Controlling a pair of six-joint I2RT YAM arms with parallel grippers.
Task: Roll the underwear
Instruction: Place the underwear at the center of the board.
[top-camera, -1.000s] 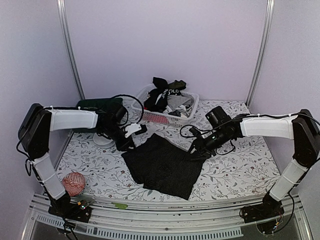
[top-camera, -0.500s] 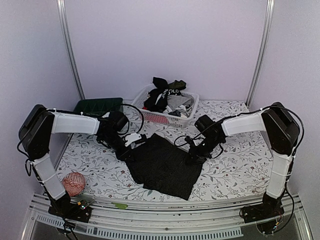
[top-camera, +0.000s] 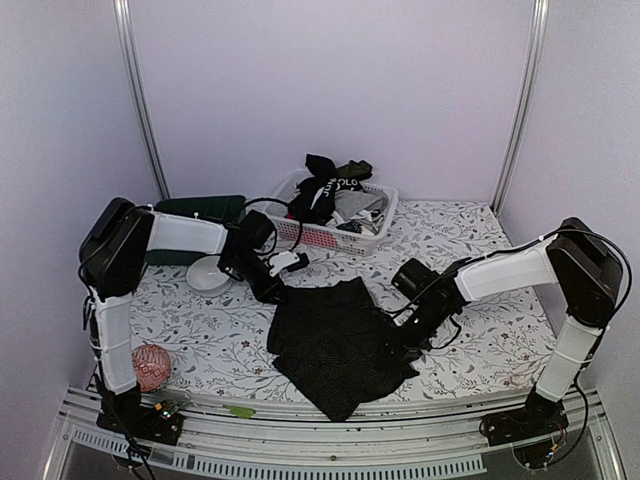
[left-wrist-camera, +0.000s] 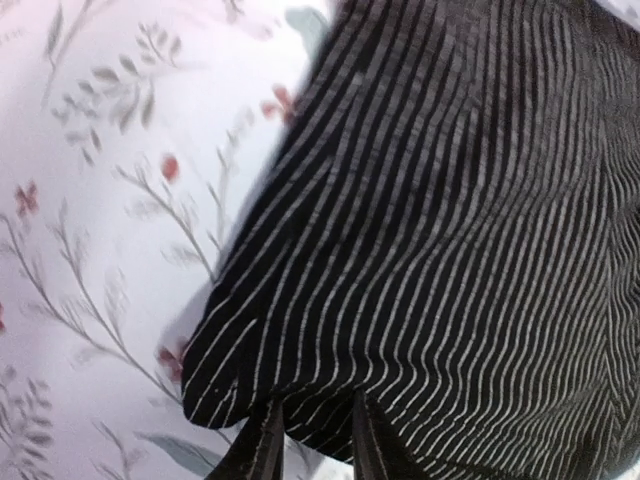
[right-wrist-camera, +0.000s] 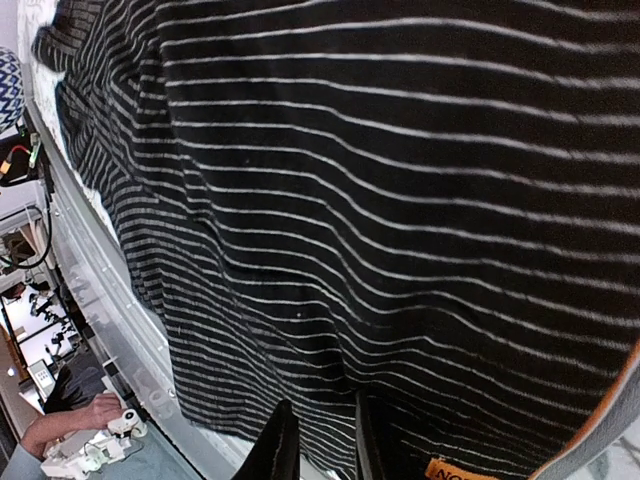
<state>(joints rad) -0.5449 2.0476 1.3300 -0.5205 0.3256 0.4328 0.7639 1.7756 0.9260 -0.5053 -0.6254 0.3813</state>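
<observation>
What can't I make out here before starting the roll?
Left hand and right hand tips: wrist views, buried in the striped underwear; pinch depth unseen.
Its outline: both wrist views, cut off by frame edges.
Garments in the basket: top view, piled and too small to count.
Dark green object: top view, partly behind the left arm.

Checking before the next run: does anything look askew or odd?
The striped underwear lies crooked and bunched, its near corner reaching the front edge of the table. Clothes also spill over the rim of the basket.
</observation>
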